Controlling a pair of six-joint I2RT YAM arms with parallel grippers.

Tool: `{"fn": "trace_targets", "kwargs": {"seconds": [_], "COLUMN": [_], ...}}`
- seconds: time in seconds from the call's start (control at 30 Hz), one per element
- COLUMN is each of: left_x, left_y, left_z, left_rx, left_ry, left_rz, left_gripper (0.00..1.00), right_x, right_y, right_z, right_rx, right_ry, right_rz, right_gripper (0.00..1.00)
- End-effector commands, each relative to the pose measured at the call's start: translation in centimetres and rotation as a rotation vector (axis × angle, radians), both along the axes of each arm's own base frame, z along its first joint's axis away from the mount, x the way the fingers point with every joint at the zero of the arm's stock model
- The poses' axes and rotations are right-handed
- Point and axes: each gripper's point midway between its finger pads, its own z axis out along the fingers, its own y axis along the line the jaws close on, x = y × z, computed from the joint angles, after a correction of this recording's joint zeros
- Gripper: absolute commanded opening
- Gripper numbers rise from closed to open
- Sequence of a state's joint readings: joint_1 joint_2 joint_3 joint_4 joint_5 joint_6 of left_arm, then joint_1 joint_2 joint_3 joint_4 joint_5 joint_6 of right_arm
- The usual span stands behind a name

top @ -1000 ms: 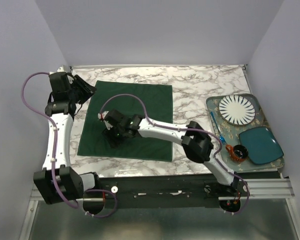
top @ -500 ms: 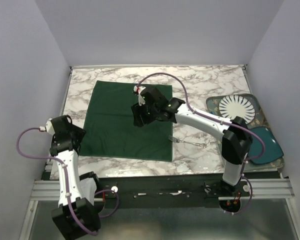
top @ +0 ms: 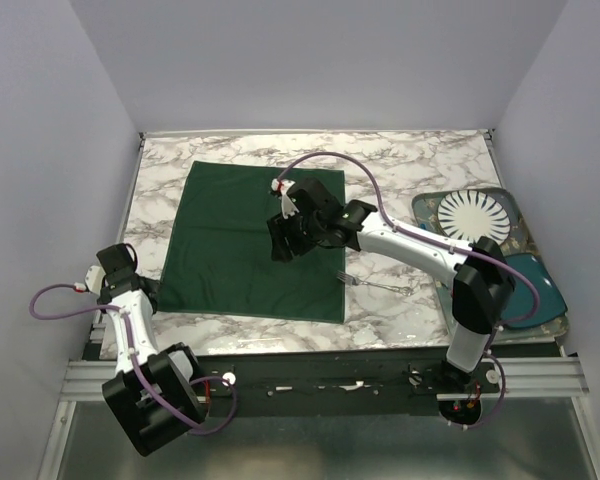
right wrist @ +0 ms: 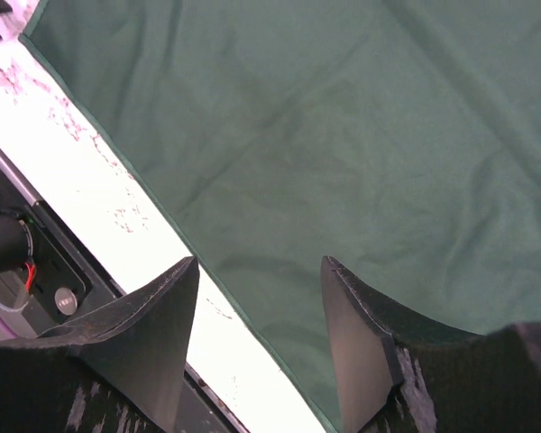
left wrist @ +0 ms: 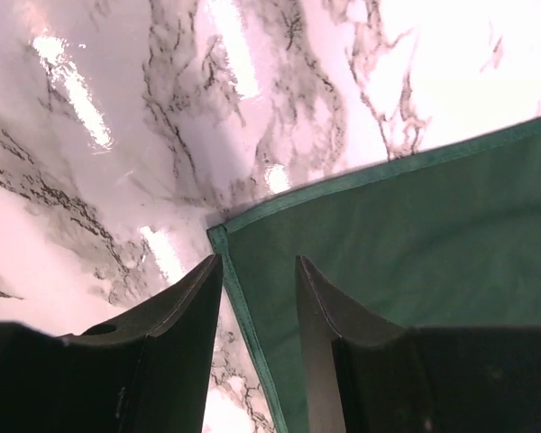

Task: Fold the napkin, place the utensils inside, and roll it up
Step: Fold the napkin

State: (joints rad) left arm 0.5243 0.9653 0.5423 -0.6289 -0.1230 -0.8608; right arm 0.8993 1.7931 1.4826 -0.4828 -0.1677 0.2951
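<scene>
My left gripper [left wrist: 257,262] is open, its two dark fingers [left wrist: 185,316] held a little apart with nothing clamped between them. It hangs low over the near left corner of the napkin [top: 230,240]. In the left wrist view the hemmed left edge of the cloth runs down through the gap between my fingers, with the corner's tip just ahead of them. I cannot tell whether either fingertip touches the cloth. Bare marble table [top: 400,165] shows ahead of the corner and to its left.

My right gripper [right wrist: 260,263] is open too, wider than the left, and holds nothing. It hovers over the right half of the napkin, and through the gap I see only green cloth with a few soft creases, plus the cloth's near hem and a strip of marble beyond it.

The napkin lies spread flat and unfolded on the left and middle of the table, a dark green square.

The fork [top: 375,283] lies on the marble near the napkin's near right corner, its tines at the cloth's right edge and its handle pointing right. Neither gripper is touching it.

At the far right sits a tray [top: 515,240] carrying a white ribbed plate [top: 474,220] and a teal dish [top: 525,290].
</scene>
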Motion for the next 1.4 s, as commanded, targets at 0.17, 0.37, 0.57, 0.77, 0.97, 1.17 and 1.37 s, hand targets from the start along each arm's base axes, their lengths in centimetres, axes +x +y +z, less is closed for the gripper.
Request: {"fn": "trace_targets", "kwargs": {"seconds": [0.17, 0.37, 0.57, 0.77, 0.97, 1.17, 1.37], "left_x": [-1.1, -1.2, -1.2, -1.5, -1.7, -1.7, -0.8], "left_y": [1.5, 1.2, 1.3, 1.1, 0.8, 0.6, 1.4], "left_z": [-0.3, -2.0, -2.9, -4.4, -5.4, -5.1, -2.7], "left_rx": [0.067, 0.035, 0.039, 0.016, -0.014, -0.005, 0.051], "left_ry": [0.005, 0.041, 0.052, 0.094, 0.134, 0.113, 0.024], "left_rz": [0.093, 0.089, 0.085, 0.08, 0.065, 0.051, 0.072], "left_gripper": [0.47, 0.46, 0.44, 0.45, 0.29, 0.03, 0.0], "right_x": [0.4, 0.6, 0.7, 0.7, 0.8, 0.7, 0.5], "right_y": [-0.5, -0.6, -0.7, -0.8, -0.8, -1.3, -1.6], "right_z": [1.3, 1.7, 1.8, 1.5, 2.2, 1.9, 1.8], "right_rx": [0.027, 0.036, 0.038, 0.032, 0.047, 0.043, 0.044], "right_ry": [-0.017, -0.023, -0.024, -0.021, -0.04, -0.058, -0.056], "right_rz": [0.014, 0.009, 0.007, 0.006, 0.005, 0.006, 0.016], "right_gripper": [0.65, 0.65, 0.65, 0.65, 0.64, 0.64, 0.64]}}
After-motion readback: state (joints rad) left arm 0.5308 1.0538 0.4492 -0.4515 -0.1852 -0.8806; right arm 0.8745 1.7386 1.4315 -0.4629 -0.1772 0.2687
